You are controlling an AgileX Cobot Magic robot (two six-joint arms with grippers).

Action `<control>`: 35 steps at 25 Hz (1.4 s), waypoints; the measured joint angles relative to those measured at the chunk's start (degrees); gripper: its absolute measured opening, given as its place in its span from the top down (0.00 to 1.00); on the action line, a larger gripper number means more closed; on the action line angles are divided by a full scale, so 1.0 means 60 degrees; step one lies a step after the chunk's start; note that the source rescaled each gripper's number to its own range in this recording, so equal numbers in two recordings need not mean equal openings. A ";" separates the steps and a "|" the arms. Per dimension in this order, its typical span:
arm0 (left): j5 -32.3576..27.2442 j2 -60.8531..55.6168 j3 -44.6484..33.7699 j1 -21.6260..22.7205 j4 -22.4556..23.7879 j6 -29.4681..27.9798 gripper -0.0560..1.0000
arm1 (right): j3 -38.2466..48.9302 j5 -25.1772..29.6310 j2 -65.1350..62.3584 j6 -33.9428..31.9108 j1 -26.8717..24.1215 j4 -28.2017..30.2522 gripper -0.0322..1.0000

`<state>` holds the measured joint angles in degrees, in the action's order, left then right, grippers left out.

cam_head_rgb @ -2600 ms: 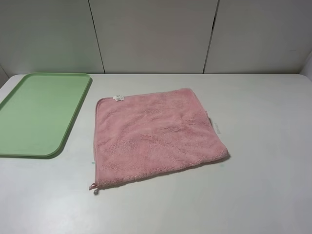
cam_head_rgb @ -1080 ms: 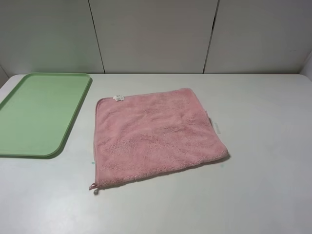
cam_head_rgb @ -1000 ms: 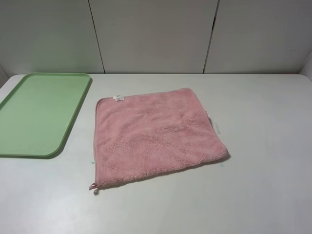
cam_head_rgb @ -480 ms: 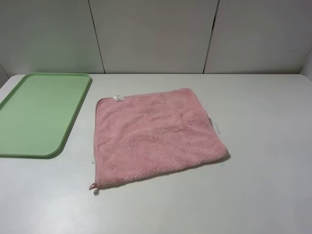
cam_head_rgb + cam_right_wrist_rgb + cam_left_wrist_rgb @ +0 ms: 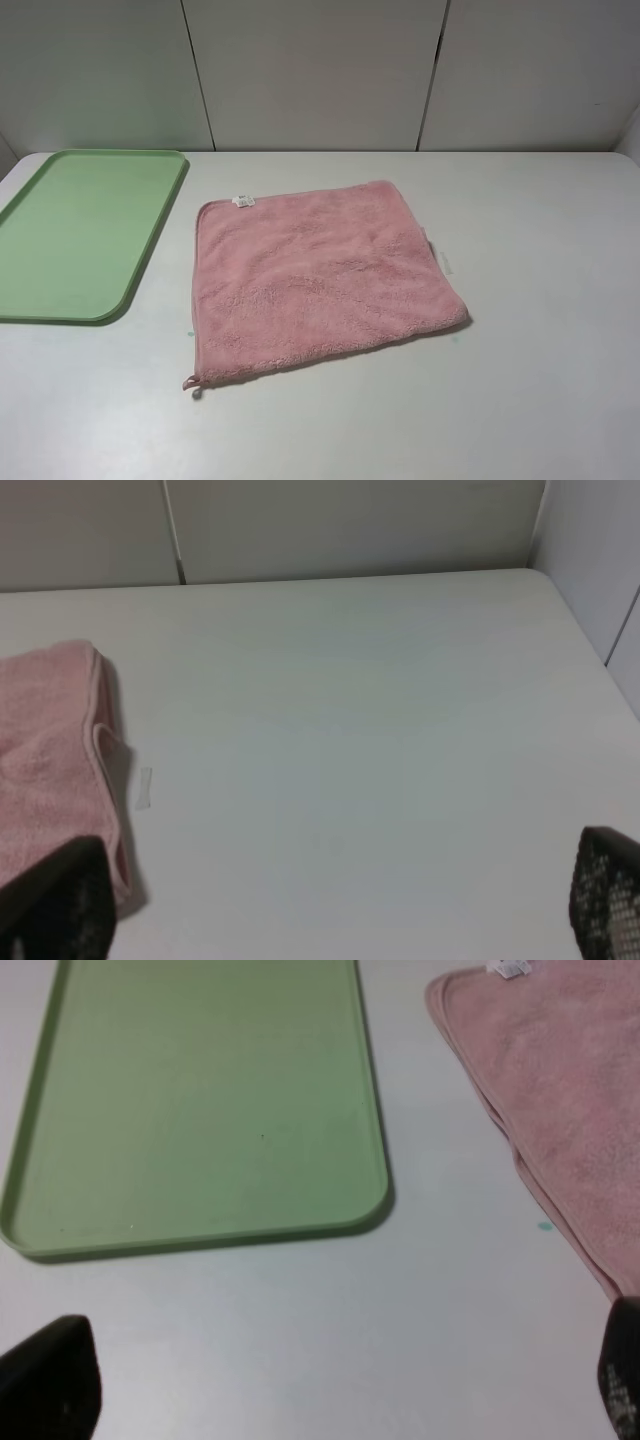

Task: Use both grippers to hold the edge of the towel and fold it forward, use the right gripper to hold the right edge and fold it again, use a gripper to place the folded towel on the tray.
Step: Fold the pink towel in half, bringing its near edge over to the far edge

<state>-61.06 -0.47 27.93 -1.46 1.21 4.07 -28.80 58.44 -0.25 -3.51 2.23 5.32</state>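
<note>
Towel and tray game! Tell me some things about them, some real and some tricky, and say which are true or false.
1. The pink towel lies spread out on the white table. True.
2. The towel sits on the green tray. False: it lies on the table beside the tray, with a gap between them.
3. The towel has a little white label at one edge. True.
4. A tool is pinching the towel. False: the left tool and the right tool are both open and touch nothing.
</note>
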 joint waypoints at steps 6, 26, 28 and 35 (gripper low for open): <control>0.0000 0.0000 0.0000 0.0000 0.0000 0.0000 0.00 | 0.0000 0.0000 0.0000 0.0000 0.0000 0.0000 0.00; 0.0000 0.0000 0.0000 0.0000 0.0003 0.0000 0.00 | 0.0000 0.0000 0.0000 0.0000 0.0000 0.0000 0.00; 0.0000 0.0000 0.0000 0.0000 0.0003 0.0000 0.00 | 0.0000 0.0000 0.0000 0.0000 0.0000 0.0000 0.00; 0.0000 0.0049 0.0000 0.0000 -0.0040 0.0155 0.00 | 0.0000 0.0000 0.0025 0.0228 0.0000 0.0000 0.00</control>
<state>-61.06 -0.17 27.93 -1.46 0.97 5.00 -28.80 58.44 -0.10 -2.15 2.23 5.32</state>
